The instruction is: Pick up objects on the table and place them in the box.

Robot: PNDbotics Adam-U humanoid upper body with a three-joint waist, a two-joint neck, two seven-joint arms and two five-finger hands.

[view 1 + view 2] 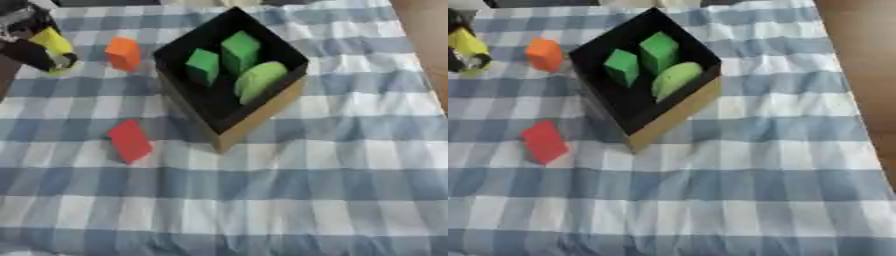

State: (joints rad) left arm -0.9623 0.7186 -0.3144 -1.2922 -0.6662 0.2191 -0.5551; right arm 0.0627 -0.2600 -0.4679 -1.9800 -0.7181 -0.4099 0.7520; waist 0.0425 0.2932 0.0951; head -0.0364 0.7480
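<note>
A cardboard box (262, 116) with a black inside stands near the middle of the checked cloth. Inside lie two green blocks (203, 65) (241, 50) and a light green rounded piece (259, 80). An orange block (123, 53) stands left of the box. A red block (129, 141) lies on the cloth at the box's front left. At the far left, my left hand (26, 42) has its dark fingers curled round a yellow piece (54, 44), well above the cloth. My right hand shows in neither view.
The blue and white checked cloth (306, 200) covers the table, with wrinkles at the front. A brown strip of bare surface (859, 60) runs along the right edge. A dark edge shows at the far left beside my hand.
</note>
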